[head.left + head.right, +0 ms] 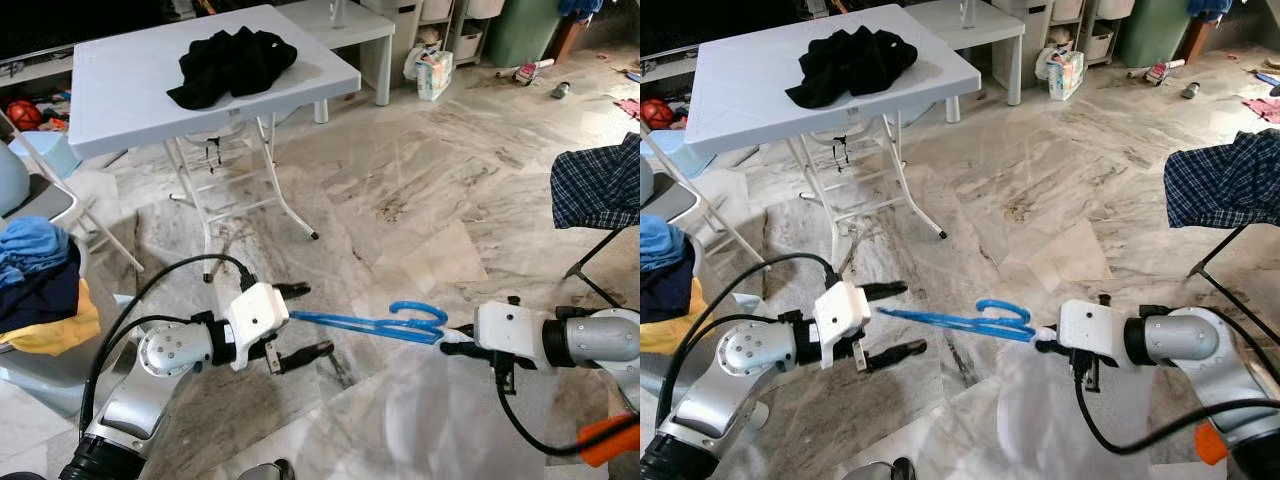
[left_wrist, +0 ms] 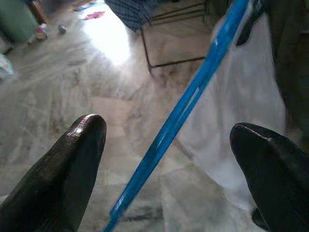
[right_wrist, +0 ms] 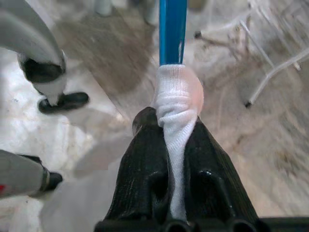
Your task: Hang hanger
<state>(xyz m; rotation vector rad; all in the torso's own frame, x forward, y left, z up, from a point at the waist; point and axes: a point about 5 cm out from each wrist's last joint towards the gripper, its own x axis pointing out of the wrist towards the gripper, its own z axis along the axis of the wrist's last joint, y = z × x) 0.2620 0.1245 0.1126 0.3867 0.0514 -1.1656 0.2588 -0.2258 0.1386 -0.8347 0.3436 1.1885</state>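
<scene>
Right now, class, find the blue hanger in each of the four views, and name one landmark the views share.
Left eye view: blue hanger low in the middle, between the two claws.
Right eye view: again low in the middle.
Left wrist view: a blue bar slanting between the left claw's spread fingers.
Right wrist view: blue bar at top, above white cloth pinched in the right claw.
Shared landmark: the marble floor.

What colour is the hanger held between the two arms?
The hanger is bright blue, clearest in the left eye view.
</scene>
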